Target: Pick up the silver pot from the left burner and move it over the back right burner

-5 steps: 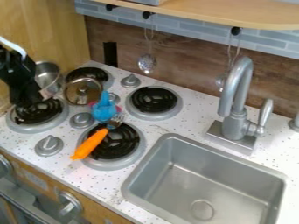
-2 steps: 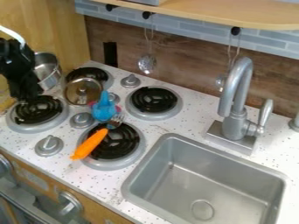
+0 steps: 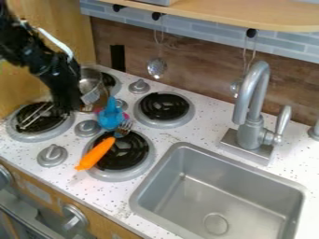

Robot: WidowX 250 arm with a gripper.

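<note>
As one gripper (image 3: 70, 108) pinches one pot (image 3: 91, 84) by its handle (image 3: 36, 116) at nine o'clock, one fork (image 3: 98, 152) crosses one of four burners (image 3: 138, 156) at eight.

Four burners (image 3: 163, 106), four stovetop knobs (image 3: 52, 155) — one sink (image 3: 218, 198), one faucet (image 3: 251, 133), one pot (image 3: 92, 83), one fork (image 3: 96, 153) — three hooks (image 3: 251, 33).

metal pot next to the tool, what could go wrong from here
The metal pot sits very near the blue toy, so a sideways swing might knock the toy over.

The fork lies across a burner with its tines right by the toy, so a falling toy could shift it.

The tool is low over the stove and might bump something.
</note>
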